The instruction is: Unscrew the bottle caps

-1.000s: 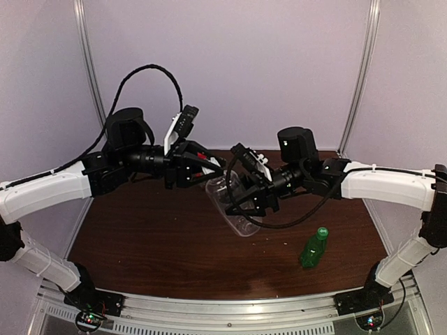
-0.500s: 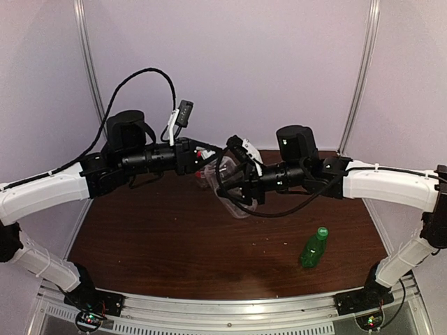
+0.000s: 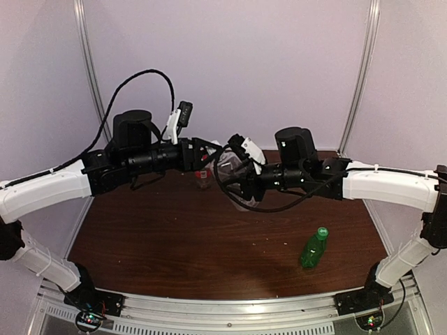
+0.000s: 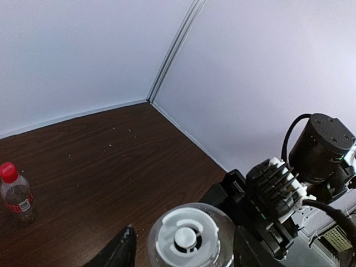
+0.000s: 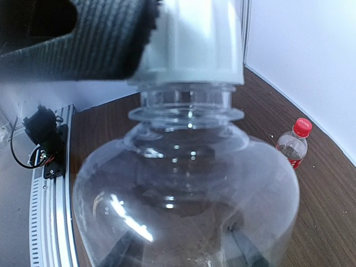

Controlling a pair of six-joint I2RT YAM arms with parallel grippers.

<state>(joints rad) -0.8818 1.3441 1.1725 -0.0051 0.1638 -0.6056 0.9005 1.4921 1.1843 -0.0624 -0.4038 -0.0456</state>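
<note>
Bottle (image 5: 183,211) clamped in right gripper (image 3: 236,174)
Left gripper (image 3: 209,155) parted astride white cap (image 4: 185,240); red-capped bottle's (image 4: 15,192) label unreadable; green bottle (image 3: 313,248) overhead only.

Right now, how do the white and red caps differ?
The white cap has a centre nozzle; the red cap is plain and round. The white cap's clear bottle hangs in the right fingers, left fingers open beside the cap; the red cap's small bottle stands alone on the table. Both sit on their bottles.
</note>
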